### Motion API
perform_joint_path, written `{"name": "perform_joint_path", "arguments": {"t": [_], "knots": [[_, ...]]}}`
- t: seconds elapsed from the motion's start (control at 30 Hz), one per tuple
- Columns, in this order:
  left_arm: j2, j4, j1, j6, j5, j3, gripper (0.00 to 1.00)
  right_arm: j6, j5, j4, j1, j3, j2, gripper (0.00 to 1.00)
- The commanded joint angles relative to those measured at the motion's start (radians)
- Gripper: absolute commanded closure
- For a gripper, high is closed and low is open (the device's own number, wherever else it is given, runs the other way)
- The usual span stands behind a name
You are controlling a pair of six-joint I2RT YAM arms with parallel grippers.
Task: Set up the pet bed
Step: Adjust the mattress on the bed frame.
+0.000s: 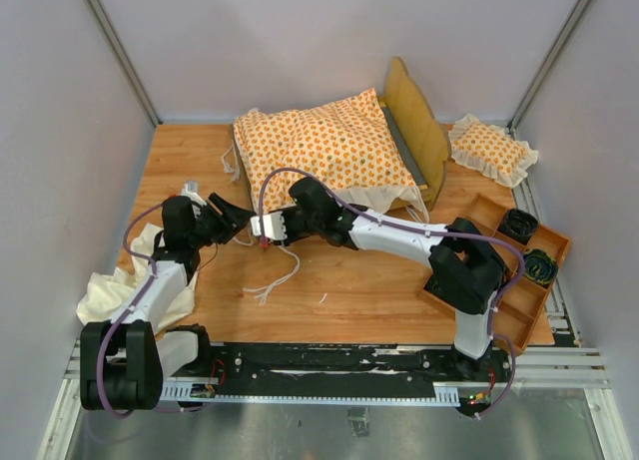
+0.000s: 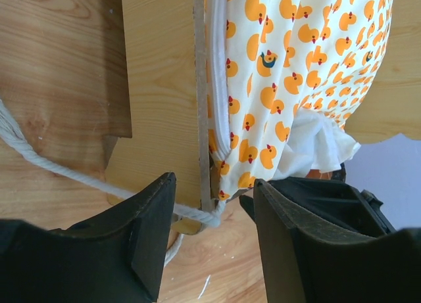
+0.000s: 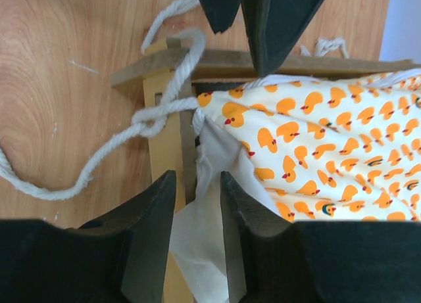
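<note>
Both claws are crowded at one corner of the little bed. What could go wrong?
The left gripper and right gripper sit very close and might bump. The tie string looks loosely looped on the bed frame and could slip off. The right jaws straddle the ruffle and may snag it.

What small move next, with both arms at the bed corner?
Probably close the left pincer on the tie string: its jaws stand open with the string crossing between them, and the knot at the bed frame corner beside the cushion looks loose, so a pull may snug it.
</note>
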Motion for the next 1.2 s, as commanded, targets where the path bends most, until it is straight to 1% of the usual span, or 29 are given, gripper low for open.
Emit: {"name": "perform_joint_path", "arguments": {"t": [0.0,0.07,0.13,0.2,0.23,0.33,0.37,0.53,0.67,0.77,0.83,0.9,1.0,1.07,1.17], "knots": [[0.005,0.039,0.009,0.000,0.018,-0.013,0.46,-0.009,0.003,-0.061,-0.034,0.041,0.014,0.67],[0.006,0.041,0.009,-0.007,0.012,-0.014,0.46,-0.003,0.008,-0.080,-0.035,0.050,0.015,0.70],[0.009,0.046,0.009,-0.016,0.010,-0.017,0.47,0.000,0.002,-0.091,-0.038,0.053,0.014,0.82],[0.011,0.050,0.009,-0.021,0.012,-0.018,0.47,0.006,-0.002,-0.092,-0.040,0.050,0.006,0.98],[0.012,0.050,0.009,-0.024,0.010,-0.018,0.47,0.007,-0.011,-0.091,-0.040,0.048,-0.001,1.00],[0.016,0.055,0.009,-0.028,-0.003,-0.022,0.47,0.027,-0.061,-0.093,-0.040,0.041,-0.035,1.00],[0.036,0.081,0.009,-0.055,-0.014,-0.035,0.47,0.091,-0.126,-0.096,-0.039,0.051,-0.081,1.00],[0.075,0.109,0.009,-0.083,0.001,-0.032,0.48,0.226,-0.242,-0.081,-0.039,0.041,-0.123,1.00],[0.092,0.119,0.009,-0.098,0.001,-0.021,0.50,0.348,-0.306,-0.007,-0.026,0.002,-0.128,1.00],[0.100,0.117,0.009,-0.092,-0.007,-0.003,0.50,0.446,-0.325,0.103,0.001,-0.051,-0.122,1.00],[0.103,0.106,0.009,-0.082,-0.015,0.011,0.50,0.539,-0.336,0.209,0.031,-0.094,-0.104,1.00],[0.106,0.098,0.009,-0.072,-0.031,0.021,0.51,0.621,-0.337,0.290,0.067,-0.114,-0.067,1.00],[0.114,0.084,0.009,-0.055,-0.052,0.032,0.51,0.735,-0.290,0.417,0.113,-0.145,-0.020,1.00],[0.121,0.087,0.009,-0.037,-0.053,0.036,0.51,0.800,-0.193,0.509,0.134,-0.190,0.012,1.00],[0.113,0.085,0.008,0.035,-0.065,0.043,0.50,0.877,-0.113,0.635,0.136,-0.242,0.049,1.00]]}}
